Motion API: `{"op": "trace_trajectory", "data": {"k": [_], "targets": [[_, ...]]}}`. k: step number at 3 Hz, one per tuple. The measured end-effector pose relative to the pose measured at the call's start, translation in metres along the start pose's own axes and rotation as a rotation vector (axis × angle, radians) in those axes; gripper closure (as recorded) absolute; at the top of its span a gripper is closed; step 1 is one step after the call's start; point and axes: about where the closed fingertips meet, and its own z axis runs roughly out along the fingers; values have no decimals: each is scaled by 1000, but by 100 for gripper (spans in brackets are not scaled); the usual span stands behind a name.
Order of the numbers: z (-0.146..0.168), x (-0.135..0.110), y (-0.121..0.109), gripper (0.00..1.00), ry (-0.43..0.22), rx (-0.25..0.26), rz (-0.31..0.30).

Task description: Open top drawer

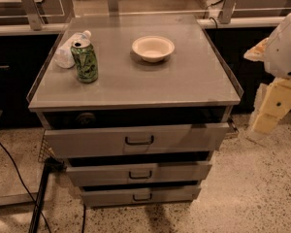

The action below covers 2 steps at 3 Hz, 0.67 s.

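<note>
My hand [274, 106] hangs at the frame's right edge, wide open; the top drawer [184, 139] sits lower centre, its handle [139, 140] well leftward of my hand

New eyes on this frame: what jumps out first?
A green can at left and a white bowl further back stand on the cabinet top. Below, the top drawer sits pulled out, with a dark gap above its front. The gripper hangs at the right edge, beside the cabinet and off the drawer.
</note>
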Motion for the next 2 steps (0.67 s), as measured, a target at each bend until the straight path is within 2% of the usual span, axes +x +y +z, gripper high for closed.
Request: {"op": "trace_trajectory", "data": {"k": [2], "targets": [[65, 5, 19, 0, -113, -21, 7]]}}
